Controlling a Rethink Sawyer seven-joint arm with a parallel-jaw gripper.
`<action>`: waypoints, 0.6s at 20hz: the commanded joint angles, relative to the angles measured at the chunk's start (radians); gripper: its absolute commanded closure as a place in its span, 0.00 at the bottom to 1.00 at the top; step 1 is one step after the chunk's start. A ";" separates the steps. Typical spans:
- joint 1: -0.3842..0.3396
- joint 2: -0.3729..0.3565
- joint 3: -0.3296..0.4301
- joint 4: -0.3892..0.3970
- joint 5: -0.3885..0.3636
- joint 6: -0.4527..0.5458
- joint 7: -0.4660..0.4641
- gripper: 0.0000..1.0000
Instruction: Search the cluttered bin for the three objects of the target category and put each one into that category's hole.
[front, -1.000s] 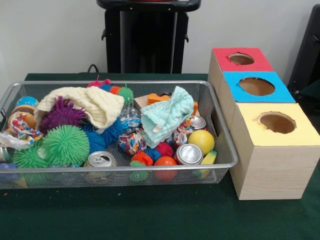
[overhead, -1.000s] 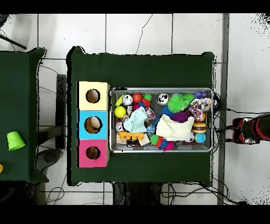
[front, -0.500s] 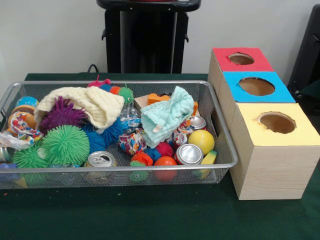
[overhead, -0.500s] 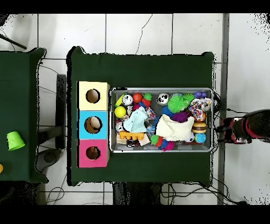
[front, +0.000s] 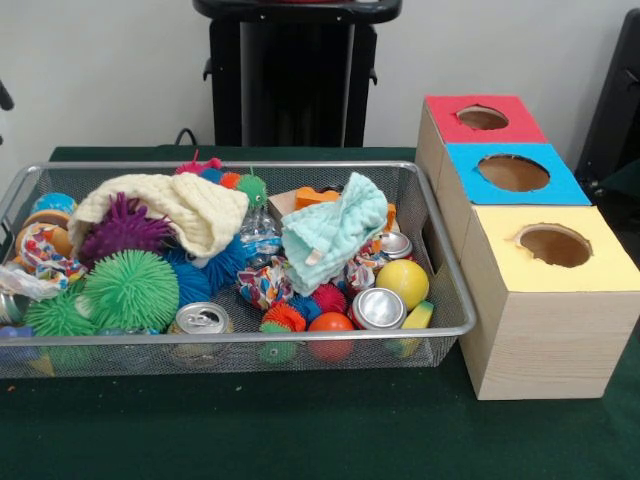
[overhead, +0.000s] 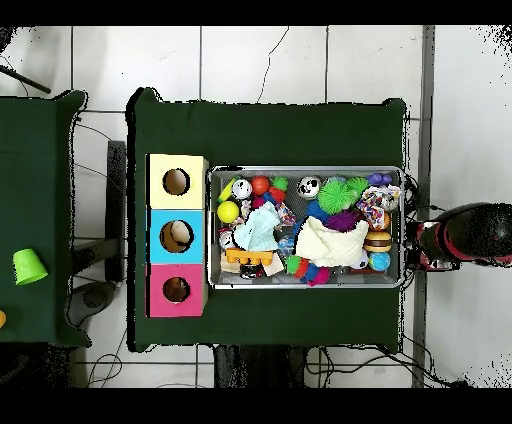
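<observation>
Front view
Bin: a silver wire-mesh bin (front: 230, 335) stands on the dark green tabletop (front: 300, 430), just beside the box, and is heaped full.
Box: a long pale wooden box (front: 545, 345) has three round holes in a row: one in a red top (front: 482, 117), one in a blue top (front: 513, 172), one in a yellow top (front: 554, 245).
Cloths: a cream knitted cloth (front: 190, 205) lies over a purple spiky ball (front: 122, 228); a mint green folded cloth (front: 335, 232) lies on top near the middle.
Cans: three silver drink cans, one against the near wall (front: 201, 320), one beside a smooth yellow ball (front: 378, 308), one behind that ball (front: 395, 244).
Balls: a large green spiky ball (front: 132, 288), the yellow ball (front: 403, 282) and a small orange ball (front: 330, 325) lie towards the near wall.

Overhead view
Arm: a red and black arm (overhead: 475, 232) reaches in from the right edge, off the tabletop.
Tool: the tool (overhead: 432, 246) is just outside the bin's short side farthest from the box; I cannot tell whether it is apart or together.
Contents: both cloths lie uppermost in the bin.
</observation>
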 joint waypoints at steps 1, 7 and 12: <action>0.063 -0.021 -0.086 0.136 0.038 -0.129 0.326 0.00; 0.138 -0.052 -0.137 0.179 0.090 -0.171 0.410 0.00; 0.215 -0.059 -0.184 0.185 0.145 -0.195 0.475 0.00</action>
